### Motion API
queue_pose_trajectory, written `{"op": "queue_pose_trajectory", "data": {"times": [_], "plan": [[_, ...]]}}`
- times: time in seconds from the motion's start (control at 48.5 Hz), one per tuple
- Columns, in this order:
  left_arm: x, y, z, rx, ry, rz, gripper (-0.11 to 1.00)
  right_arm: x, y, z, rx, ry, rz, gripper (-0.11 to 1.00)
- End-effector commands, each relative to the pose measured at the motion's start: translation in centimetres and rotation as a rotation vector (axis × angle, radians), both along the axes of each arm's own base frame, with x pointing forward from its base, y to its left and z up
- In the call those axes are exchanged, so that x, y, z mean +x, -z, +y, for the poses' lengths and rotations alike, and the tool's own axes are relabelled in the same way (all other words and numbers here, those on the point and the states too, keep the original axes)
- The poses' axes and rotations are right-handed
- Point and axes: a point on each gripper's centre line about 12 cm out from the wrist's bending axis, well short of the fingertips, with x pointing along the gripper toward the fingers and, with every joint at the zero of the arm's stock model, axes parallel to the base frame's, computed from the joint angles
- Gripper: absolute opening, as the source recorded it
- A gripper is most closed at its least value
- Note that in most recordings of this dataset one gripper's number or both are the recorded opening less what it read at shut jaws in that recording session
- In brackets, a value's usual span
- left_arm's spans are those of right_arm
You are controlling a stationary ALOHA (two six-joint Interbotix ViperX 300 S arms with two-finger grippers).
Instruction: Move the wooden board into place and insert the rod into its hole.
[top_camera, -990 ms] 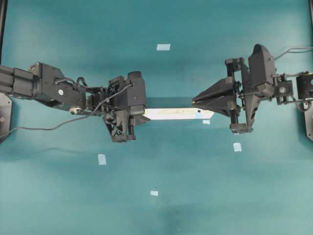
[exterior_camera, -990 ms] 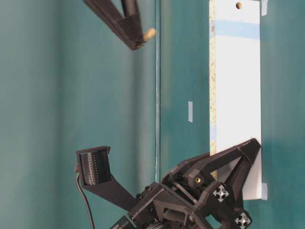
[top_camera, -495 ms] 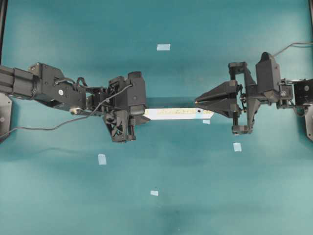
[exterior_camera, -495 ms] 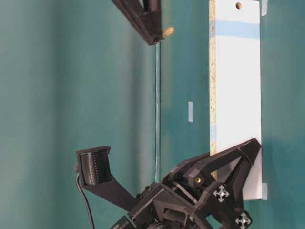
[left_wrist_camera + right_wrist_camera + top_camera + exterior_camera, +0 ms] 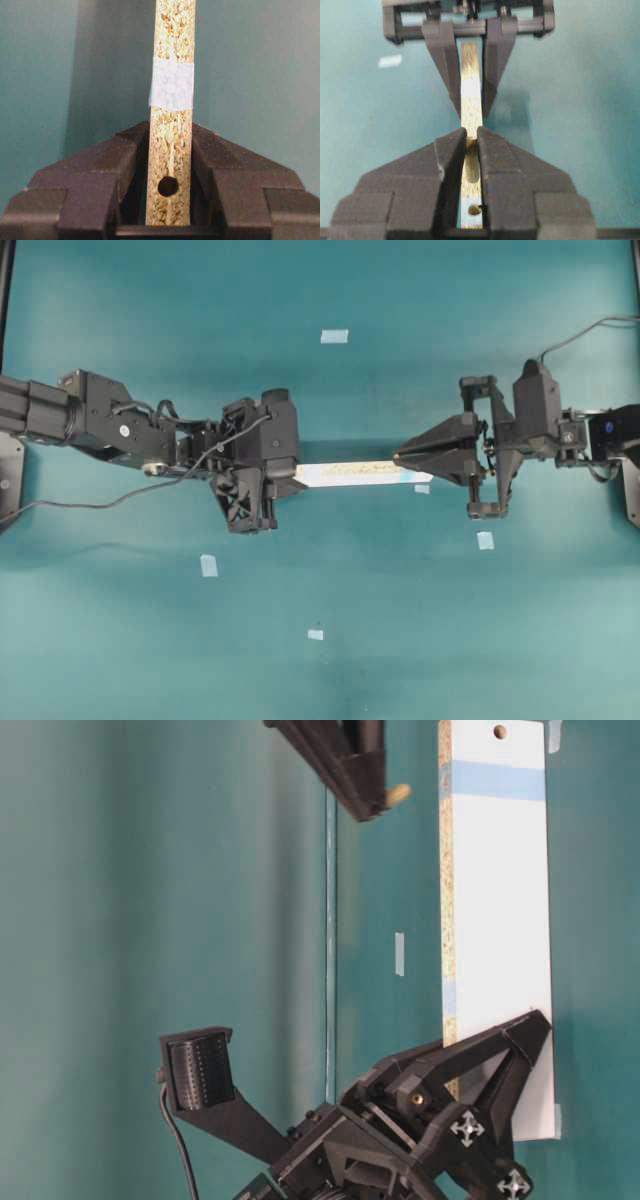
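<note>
Surface: teal mat [image 5: 420, 660], scattered pale tape squares on it.

Board [image 5: 360, 473]: held on edge, standing on the mat, chipboard edge up toward the overhead camera; white face shows in the table-level view. It sits mid-frame in the overhead view, between the two arms.

Board long axis: horizontal in the overhead frame, running left to right — from the left gripper toward the right one.

Left gripper [image 5: 168, 172]: clamped on the board's left end, one jaw on each broad face. A dark hole in the chipboard edge sits between the jaws in the left wrist view.

Rod [image 5: 397, 793]: pinched at the tips of the right gripper, upper middle of the table-level frame, its free end pointing toward the board.

Right gripper [image 5: 470, 142]: closed on the rod, jaws nearly together. In the overhead view it overlaps the board's right end.

Target hole [image 5: 473, 211]: judged to be the small hole near the board's right end, at the bottom of the right wrist frame, below the jaw tips.

Key relation: rod is just beside the board's edge and apart from it in the table-level view — no contact seen.

Nearer arm: right, for the rod and the right-end hole; left serves as the holder.

Coming move (judgement): bring the rod's axis in line with the hole, then push in while the left grip steadies the board.

Risk (judgement): a tilted rod may catch on the hole rim.
</note>
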Motion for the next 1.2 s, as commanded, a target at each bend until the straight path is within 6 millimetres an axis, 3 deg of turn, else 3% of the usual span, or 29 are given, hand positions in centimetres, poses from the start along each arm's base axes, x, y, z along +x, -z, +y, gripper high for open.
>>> {"op": "queue_pose_trajectory", "data": {"times": [0.0, 0.515, 1.175], "plan": [[0.3, -0.8, -0.2, -0.003, 0.0, -0.028, 0.24, 0.1, -0.1, -0.1, -0.001, 0.005, -0.017, 0.09], [0.3, -0.7, -0.2, -0.004, 0.002, -0.025, 0.24, -0.5, 1.5, -0.1, 0.011, 0.012, 0.031, 0.09], [0.1, -0.6, -0.2, -0.005, 0.0, -0.02, 0.24, -1.7, 1.2, 0.1, 0.011, 0.013, 0.042, 0.09]]}}
